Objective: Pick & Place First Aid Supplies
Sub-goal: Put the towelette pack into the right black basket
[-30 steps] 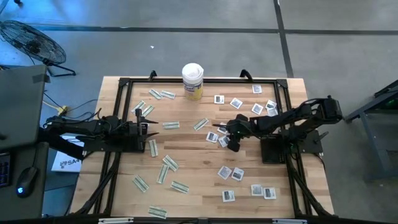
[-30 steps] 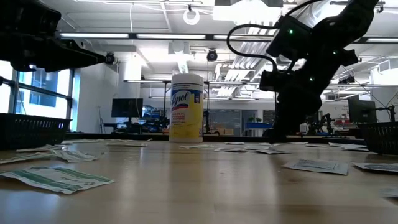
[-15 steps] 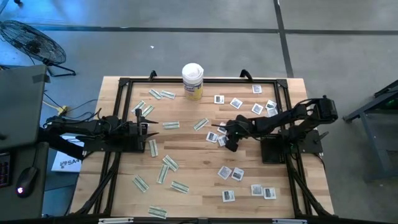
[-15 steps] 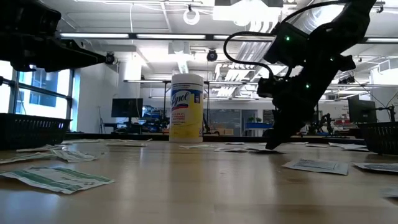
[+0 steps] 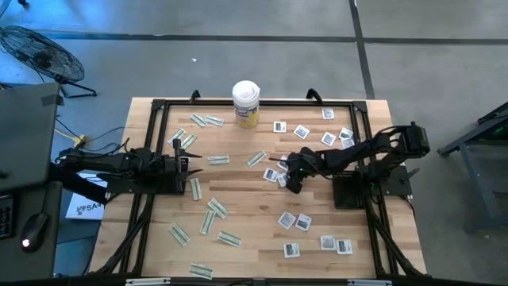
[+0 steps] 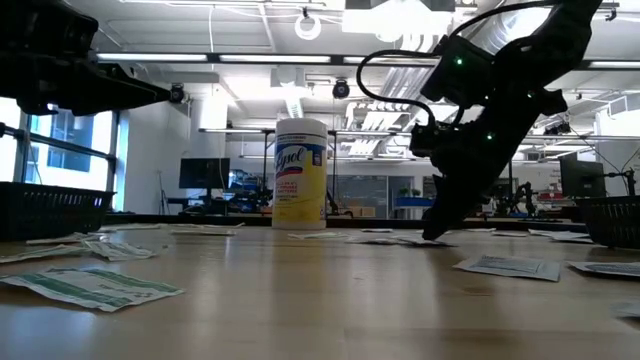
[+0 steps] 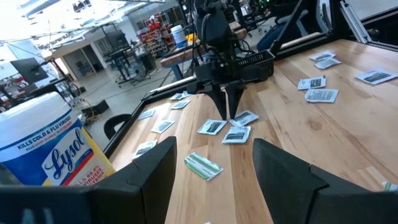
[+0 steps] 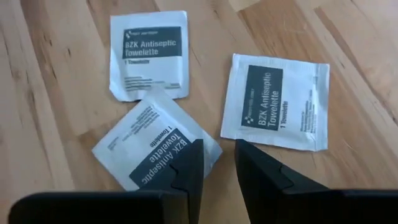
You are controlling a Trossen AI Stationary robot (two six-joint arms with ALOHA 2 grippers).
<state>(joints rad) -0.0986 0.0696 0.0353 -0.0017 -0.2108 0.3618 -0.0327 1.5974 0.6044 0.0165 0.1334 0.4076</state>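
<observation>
Several narrow green-white strips [image 5: 216, 208] lie flat on the table's left half, and several white square packets [image 5: 295, 221] on its right half. My right gripper [image 5: 284, 176] [image 6: 432, 234] points steeply down with its tips at table height in a cluster of three white towelette packets [image 8: 280, 102]. Its fingers are narrowly open, astride the corner of the nearest packet [image 8: 155, 149]. My left gripper [image 5: 190, 161] [image 7: 214, 180] waits half open above the left-middle of the table and holds nothing. My right gripper comes from above, slanting in from the table's right. One finger [image 8: 189, 163] covers the edge of the nearest packet beside its corner [image 8: 211, 148], which lies flat on the wood. I cannot tell whether the finger touches it.
A white-lidded, yellow-labelled canister [image 5: 246, 103] [image 6: 300, 172] stands at the far edge's middle. A black frame [image 5: 159, 103] runs around the tabletop. In the low view, dark baskets sit at the left [image 6: 50, 210] and right [image 6: 615, 220] sides. Bare wood lies between the two groups of packets.
My right gripper has kept its tips at about table height at the cluster of white packets. It has shifted slightly toward the table's left and tipped more slanted. The packets have stayed where they were.
</observation>
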